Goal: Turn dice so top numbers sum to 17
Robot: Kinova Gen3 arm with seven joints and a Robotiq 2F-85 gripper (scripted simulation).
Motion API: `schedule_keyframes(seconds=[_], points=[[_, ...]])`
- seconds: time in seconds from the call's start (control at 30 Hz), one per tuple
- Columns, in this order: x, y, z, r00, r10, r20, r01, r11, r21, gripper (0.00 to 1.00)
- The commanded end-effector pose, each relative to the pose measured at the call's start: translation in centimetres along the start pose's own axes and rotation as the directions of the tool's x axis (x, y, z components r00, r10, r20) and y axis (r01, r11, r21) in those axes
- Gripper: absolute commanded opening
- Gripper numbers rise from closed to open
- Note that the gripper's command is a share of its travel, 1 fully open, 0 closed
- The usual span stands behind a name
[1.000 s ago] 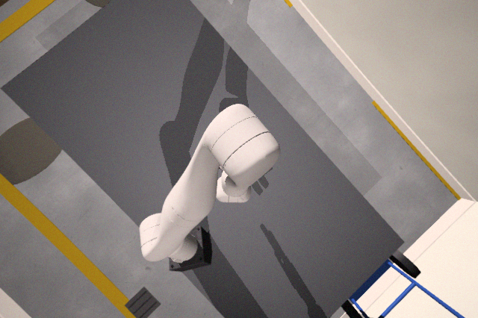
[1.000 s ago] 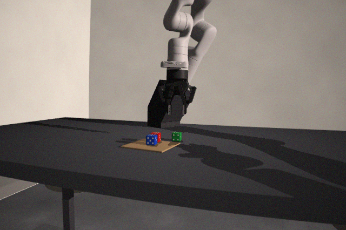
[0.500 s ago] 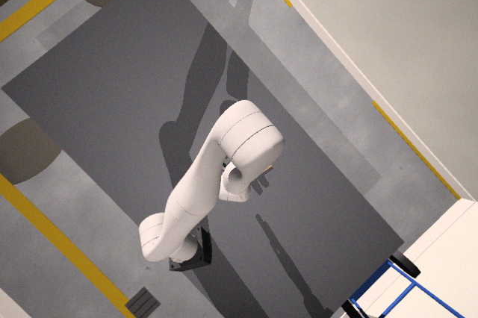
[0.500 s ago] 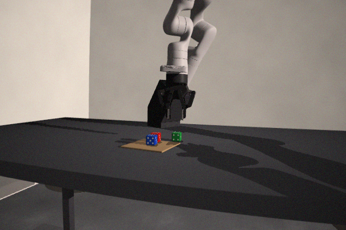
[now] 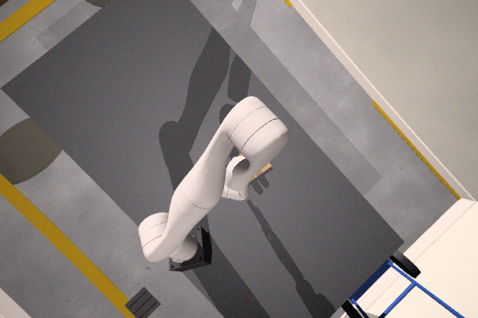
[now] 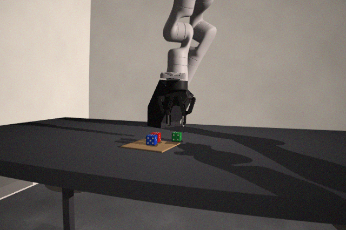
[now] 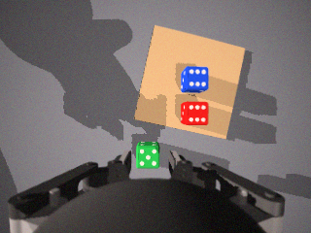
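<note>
Gripper (image 7: 150,162): half spread, nothing pinched, poised above the green die (image 7: 148,154), jaws set either side for a grasp | Green die: on the table (image 6: 84,149), directly below, just off the mat (image 7: 165,58) | Blue die (image 7: 194,79), red die (image 7: 194,113): on the mat, ahead, sixes seemingly up

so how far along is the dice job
Done: blue die and red die sit on the mat, each showing six. In hand: the part-open, empty gripper hangs above the green die, which shows five but lies off the mat. Left: moving it onto the mat, five up.
</note>
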State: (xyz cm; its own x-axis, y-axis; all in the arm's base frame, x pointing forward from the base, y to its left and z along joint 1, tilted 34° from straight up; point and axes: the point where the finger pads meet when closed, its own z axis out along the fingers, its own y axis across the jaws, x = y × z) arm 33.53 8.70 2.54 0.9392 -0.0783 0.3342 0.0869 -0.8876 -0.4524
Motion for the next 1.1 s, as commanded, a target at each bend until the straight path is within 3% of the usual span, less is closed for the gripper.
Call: schedule_keyframes(seconds=[0.0,1.07], points=[[-0.45,-0.25,0.65,1.000,-0.002,0.012,0.002,1.000,0.006,0.46],[-0.47,-0.26,1.33,1.000,-0.002,0.012,0.002,1.000,0.005,0.46]])
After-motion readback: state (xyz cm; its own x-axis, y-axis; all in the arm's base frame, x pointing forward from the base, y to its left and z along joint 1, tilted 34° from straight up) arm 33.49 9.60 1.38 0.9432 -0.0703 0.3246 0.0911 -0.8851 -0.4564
